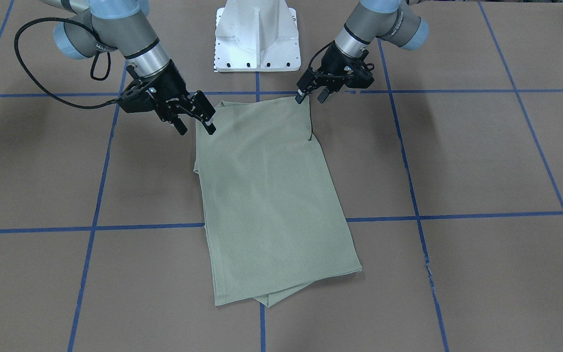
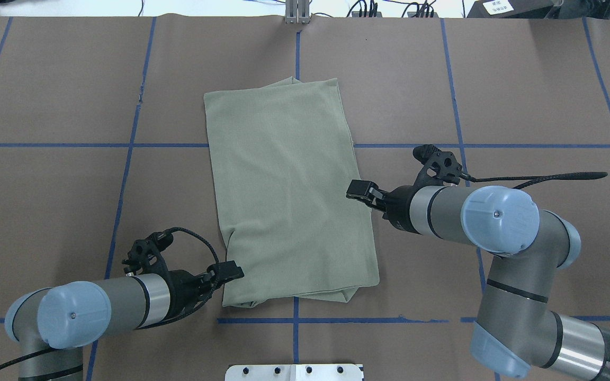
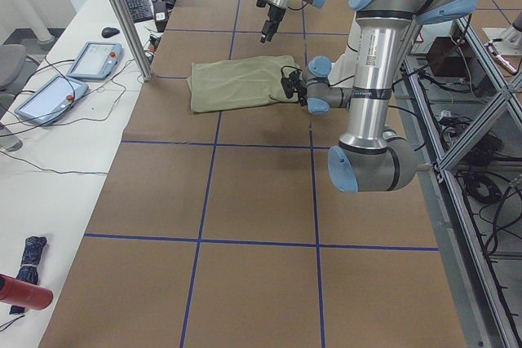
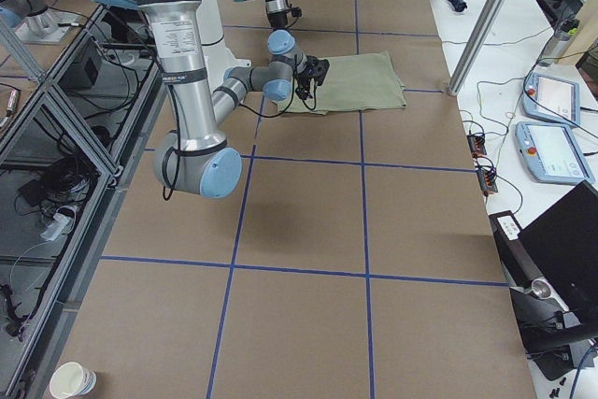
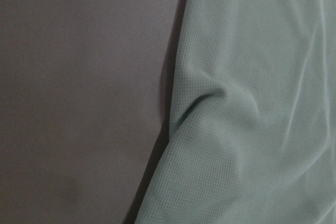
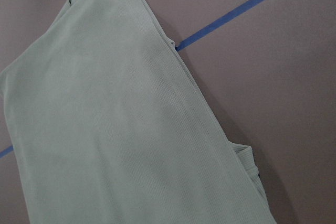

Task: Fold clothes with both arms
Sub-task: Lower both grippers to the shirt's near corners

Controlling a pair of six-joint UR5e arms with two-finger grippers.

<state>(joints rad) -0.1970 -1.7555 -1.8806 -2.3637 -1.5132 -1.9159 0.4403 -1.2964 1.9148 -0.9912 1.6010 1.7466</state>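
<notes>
Folded shirt (image 1: 271, 195) lies flat on the table (image 1: 457, 156). The left gripper (image 1: 311, 96) and right gripper (image 1: 196, 124) — both spread, empty — flank its side edges, with bare tabletop all round.

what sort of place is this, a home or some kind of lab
Most likely a robotics lab or test cell: two arms work at a table covered in brown paper with a blue tape grid, touchscreen pendants lie on a side bench, and aluminium framing stands alongside.

Left tool (image 1: 311, 98) and right tool (image 1: 196, 127), both low (jaws apart), angled inward.
</notes>
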